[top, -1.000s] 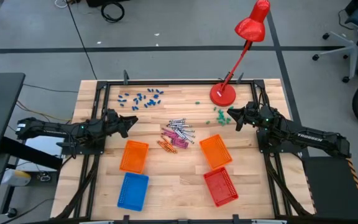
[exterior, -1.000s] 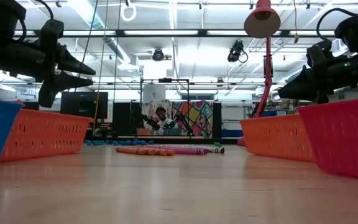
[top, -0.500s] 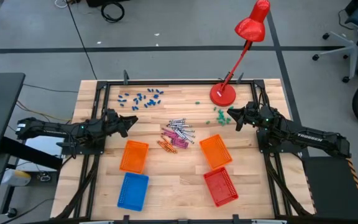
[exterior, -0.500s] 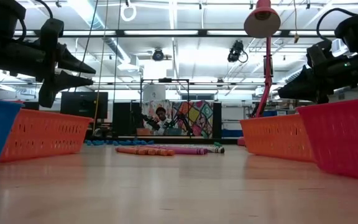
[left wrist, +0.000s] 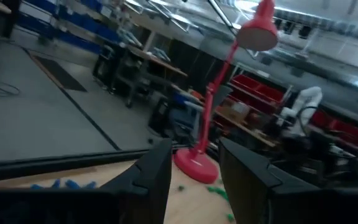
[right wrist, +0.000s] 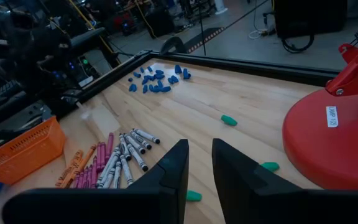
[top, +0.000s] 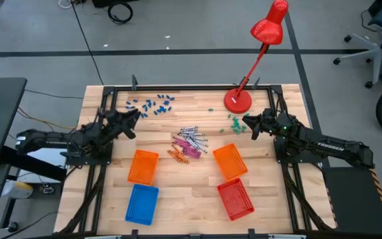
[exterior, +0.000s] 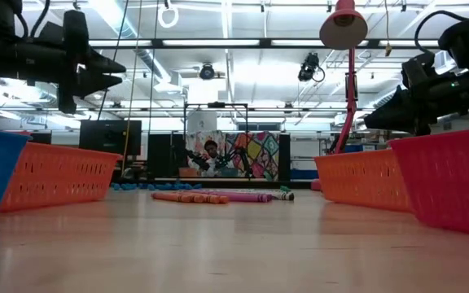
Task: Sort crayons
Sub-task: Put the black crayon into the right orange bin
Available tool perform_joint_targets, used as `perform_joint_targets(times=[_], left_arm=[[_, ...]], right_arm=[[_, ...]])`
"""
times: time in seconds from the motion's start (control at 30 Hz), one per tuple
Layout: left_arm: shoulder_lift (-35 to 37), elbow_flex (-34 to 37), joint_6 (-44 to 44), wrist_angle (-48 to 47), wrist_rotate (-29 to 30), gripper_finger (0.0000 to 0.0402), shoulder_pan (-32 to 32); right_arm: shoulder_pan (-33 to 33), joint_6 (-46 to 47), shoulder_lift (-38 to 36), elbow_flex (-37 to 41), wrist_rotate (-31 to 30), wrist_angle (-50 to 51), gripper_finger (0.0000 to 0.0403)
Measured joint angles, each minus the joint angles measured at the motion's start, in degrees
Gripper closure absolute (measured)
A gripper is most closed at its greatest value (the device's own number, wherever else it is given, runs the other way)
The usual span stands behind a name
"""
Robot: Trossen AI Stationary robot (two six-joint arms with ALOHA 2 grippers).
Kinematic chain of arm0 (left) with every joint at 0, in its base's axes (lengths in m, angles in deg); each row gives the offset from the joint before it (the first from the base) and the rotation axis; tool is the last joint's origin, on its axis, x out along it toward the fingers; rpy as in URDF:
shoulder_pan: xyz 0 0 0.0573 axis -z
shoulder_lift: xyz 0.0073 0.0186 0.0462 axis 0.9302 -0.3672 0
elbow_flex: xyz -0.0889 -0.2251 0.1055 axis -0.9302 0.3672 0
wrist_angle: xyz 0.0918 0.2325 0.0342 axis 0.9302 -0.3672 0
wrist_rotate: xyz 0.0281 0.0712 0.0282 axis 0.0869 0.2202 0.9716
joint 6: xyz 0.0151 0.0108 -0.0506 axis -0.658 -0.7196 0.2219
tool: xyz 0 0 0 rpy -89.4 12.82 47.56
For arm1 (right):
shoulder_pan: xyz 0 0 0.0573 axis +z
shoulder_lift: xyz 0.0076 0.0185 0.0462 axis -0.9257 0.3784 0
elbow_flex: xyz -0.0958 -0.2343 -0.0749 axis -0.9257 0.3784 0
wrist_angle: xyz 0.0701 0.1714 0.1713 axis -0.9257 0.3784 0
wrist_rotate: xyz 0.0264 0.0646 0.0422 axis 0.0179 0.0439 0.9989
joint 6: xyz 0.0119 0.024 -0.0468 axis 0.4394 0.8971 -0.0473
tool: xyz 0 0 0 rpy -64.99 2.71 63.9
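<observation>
High view: the crayons (top: 190, 144) are lying in a loose heap near the middle of the wooden desk (top: 184, 199), grey ones at the far side, pink and orange nearer the baskets. The left tool (top: 135, 117) is hovering left of the heap, near scattered blue pieces (top: 152, 103), its fingers standing apart and holding nothing. The right tool (top: 247, 124) is hovering right of the heap, beside the red lamp (top: 238, 99), among green pieces (top: 234, 124). Low view: the crayons (exterior: 212, 196) are lying flat, far back on the desk, with both tools hanging above it. Left wrist view: the left tool's fingers (left wrist: 151, 177) are standing apart, framing the lamp. Right wrist view: the right tool's fingers (right wrist: 176, 168) are sitting with a narrow gap, empty, with the crayons (right wrist: 114, 163) lying beyond them.
</observation>
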Motion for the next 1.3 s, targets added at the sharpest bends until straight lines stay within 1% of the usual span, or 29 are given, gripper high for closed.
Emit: perform_joint_targets(times=[0.13,0.27,0.37,0.5,0.6,0.67,0.73,0.8,0.83,0.87,1.0,1.1,1.2,1.3], left_arm=[[-0.01,0.00,-0.08,0.25,-0.02,0.0259,-1.01],[-0.01,0.00,-1.46,3.84,-0.07,0.0259,-1.44],[0.01,0.00,-5.63,6.21,-0.08,0.0259,-1.45],[0.01,0.00,-14.57,6.38,-0.48,0.0259,-1.45],[-0.01,0.00,-18.59,6.69,-3.76,0.0259,-1.45],[0.01,0.00,-20.06,8.39,-8.37,0.0259,-1.47],[0.01,-0.05,-22.73,10.42,-14.71,0.0259,-1.47],[0.00,-1.10,-24.01,8.96,-19.94,0.0259,-1.46],[-0.10,-2.25,-24.00,7.52,-21.16,0.0259,-1.43],[-0.30,-3.56,-23.87,5.35,-21.29,0.0259,-1.45],[-2.75,-9.11,-23.86,-5.67,-20.99,0.0259,-1.49],[-5.95,-12.51,-23.85,-10.14,-20.95,0.0259,-1.47],[-8.89,-13.84,-24.19,-10.44,-20.90,0.0259,-1.47],[-11.33,-14.21,-24.96,-10.52,-20.88,0.0259,-1.47]], right_arm=[[0.00,0.00,-0.01,0.00,0.01,-0.01,0.0326],[0.00,0.02,-0.01,0.00,0.00,-0.10,0.0326],[0.00,0.01,-0.01,-0.02,0.00,-1.70,0.0326],[0.00,-0.09,0.00,0.00,-0.09,-6.07,0.0326],[0.00,-2.00,-0.02,0.00,-2.02,-11.89,0.0326],[0.00,-2.08,-0.02,-0.01,-2.22,-15.76,0.0326],[0.00,-1.87,-0.02,-0.02,-2.97,-19.02,0.0326],[0.00,0.43,-0.02,-0.02,-3.50,-22.18,0.0326],[0.00,3.15,-0.02,-0.01,-3.35,-23.26,0.0326],[0.00,5.77,-0.02,-0.01,-2.66,-24.13,0.0326],[0.19,7.30,1.38,-0.91,3.61,-26.69,0.0326],[1.48,7.26,5.07,-2.39,6.42,-29.42,0.0326],[3.65,5.50,10.51,-5.19,6.61,-31.28,0.0326],[6.43,3.11,17.67,-8.54,5.54,-31.32,0.0326]])
